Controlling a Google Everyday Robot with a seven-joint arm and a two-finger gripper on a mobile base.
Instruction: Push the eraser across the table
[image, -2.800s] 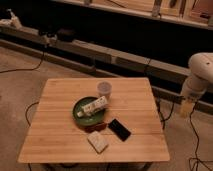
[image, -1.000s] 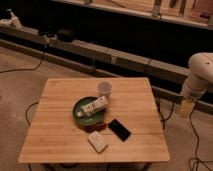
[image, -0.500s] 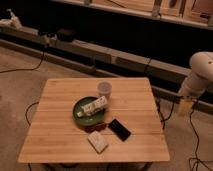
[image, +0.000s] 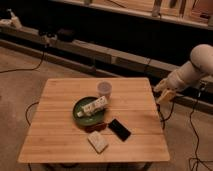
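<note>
Eraser (image: 119, 129) lies untouched near the table's (image: 55, 140) front edge; gripper (image: 165, 94) hangs beyond the table's right edge, open or closed unclear; push not yet begun.

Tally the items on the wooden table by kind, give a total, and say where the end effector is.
Cup: 1
Green plate: 1
White tube: 1
Black eraser: 1
Pale block: 1
Dark red item: 1
Total: 6
End effector: beside the table at its right edge, clear of every item.
</note>
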